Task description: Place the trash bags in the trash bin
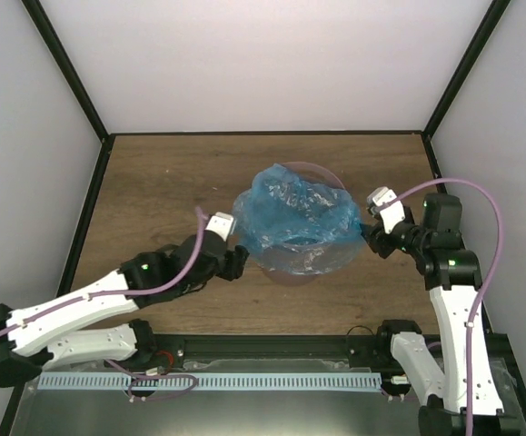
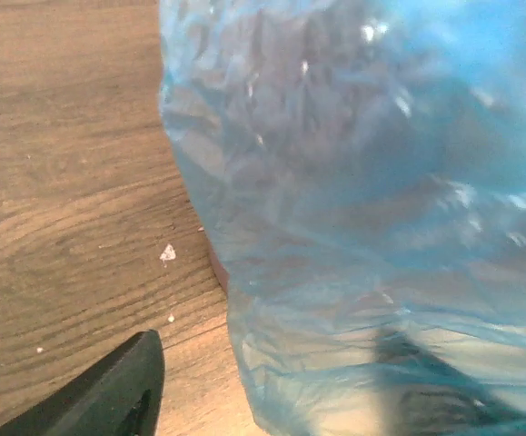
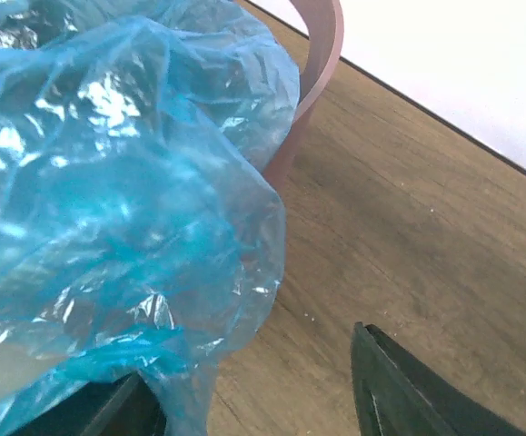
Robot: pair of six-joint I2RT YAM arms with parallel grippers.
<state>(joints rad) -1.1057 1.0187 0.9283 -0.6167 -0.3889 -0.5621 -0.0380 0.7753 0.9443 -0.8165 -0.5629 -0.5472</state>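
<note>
Left gripper (image 1: 237,262): fingers spread, released, bag wall pressed just ahead. Trash bags (image 1: 294,218): draped over trash bin (image 1: 310,167), between both grippers, hiding most of rim. Right gripper (image 1: 369,237): released, bag edge drooping between fingers.

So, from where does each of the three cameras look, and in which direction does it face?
Top external: above and behind the arm bases, looking down at the table; both arms show, left gripper and right gripper flanking the trash bag.
Left wrist: low beside the bag, facing its side; one dark finger shows bottom left.
Right wrist: beside the bag, facing it and the trash bin rim; dark fingers show below.
Shared: all three see the bag and table.
</note>
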